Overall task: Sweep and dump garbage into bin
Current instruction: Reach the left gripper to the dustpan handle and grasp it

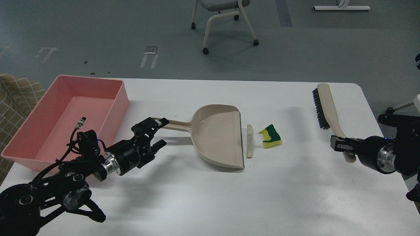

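Note:
The garbage lies mid-table: a yellow sponge chunk with a green layer and a thin off-white foam strip right at the mouth of the beige dustpan. The dustpan's handle points left. My left gripper is open, low over the table, its fingers astride the end of that handle. My right gripper is shut on the handle of the beige brush, whose black bristles face left, right of the sponge. The pink bin stands at the table's left edge.
The white table ends at the right just past my right arm. A wheeled chair stands on the grey floor behind the table. A checked cloth surface shows at the far left.

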